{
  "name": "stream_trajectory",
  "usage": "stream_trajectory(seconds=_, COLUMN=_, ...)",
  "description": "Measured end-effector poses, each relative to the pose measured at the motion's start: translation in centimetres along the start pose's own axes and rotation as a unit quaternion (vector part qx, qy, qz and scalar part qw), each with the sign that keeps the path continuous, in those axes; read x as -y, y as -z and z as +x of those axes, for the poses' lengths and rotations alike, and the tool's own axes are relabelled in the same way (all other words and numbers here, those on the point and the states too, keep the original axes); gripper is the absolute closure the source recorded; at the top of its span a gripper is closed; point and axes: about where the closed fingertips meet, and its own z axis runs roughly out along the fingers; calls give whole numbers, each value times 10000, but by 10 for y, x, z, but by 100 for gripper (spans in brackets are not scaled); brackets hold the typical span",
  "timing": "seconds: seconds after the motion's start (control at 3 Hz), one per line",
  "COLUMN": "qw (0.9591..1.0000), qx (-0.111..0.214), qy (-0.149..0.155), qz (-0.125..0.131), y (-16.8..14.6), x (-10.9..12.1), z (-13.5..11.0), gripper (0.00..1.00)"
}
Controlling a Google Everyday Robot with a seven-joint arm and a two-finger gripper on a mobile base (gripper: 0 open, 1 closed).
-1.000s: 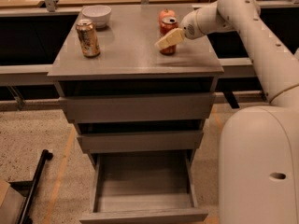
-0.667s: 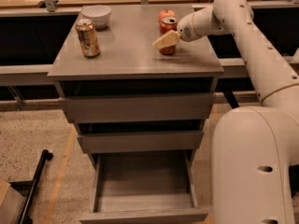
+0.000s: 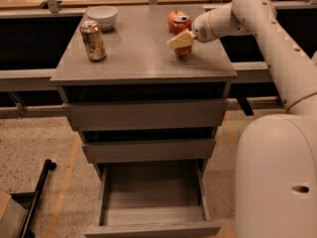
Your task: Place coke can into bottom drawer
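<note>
- White, smooth-shelled arm [image 3: 267,29] coming in from the upper right, sloping down and to the left over the right rear part of the grey tabletop [image 3: 138,58], narrowing at the wrist.
- At its tip, the cream-coloured gripper [image 3: 181,39]: low over the tabletop, pointing left and slightly downward, lying across the front of the coke can [image 3: 182,21].
- Cannot tell whether the gripper is apart, together or clamped on the can, since it covers the can's middle band.
- Coke can upright on the tabletop, near the right rear. Long axis vertical, silver top facing up, red base showing just below the gripper. Well apart from the bottom drawer [image 3: 153,228], which sits far below it.
- Just left of the can and slightly behind it, a red apple [image 3: 172,18]. Touching or a sliver apart, cannot tell which.
- Well apart on the left side of the tabletop, a gold-brown can [image 3: 93,41], also upright. Behind it, at the far left corner, a pale bowl [image 3: 102,16].
- Bottom drawer pulled out toward the camera, grey floor and side walls in view.
- Above it, the top drawer [image 3: 146,114] and middle drawer [image 3: 148,150], both shallower and grey, fronts set back from the open one.
- At the lower right, beside the cabinet, the bulky white robot body [image 3: 277,177].
</note>
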Motion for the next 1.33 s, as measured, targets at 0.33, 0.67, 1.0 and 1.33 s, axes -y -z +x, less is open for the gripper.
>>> stream_trajectory(seconds=0.33, qw=9998, qx=-62, qy=64, qz=190, y=26, x=-10, z=-2, gripper=93)
stream_trajectory(seconds=0.67, qw=9995, qx=-107, qy=-61, qz=295, y=58, x=-46, z=5, gripper=100)
stream_trajectory(seconds=1.0, qw=9992, qx=-149, qy=-221, qz=298, y=87, x=-87, z=15, gripper=100)
stream_trajectory(seconds=1.33, qw=9986, qx=-422, qy=-296, qz=89, y=72, x=-108, z=45, gripper=100)
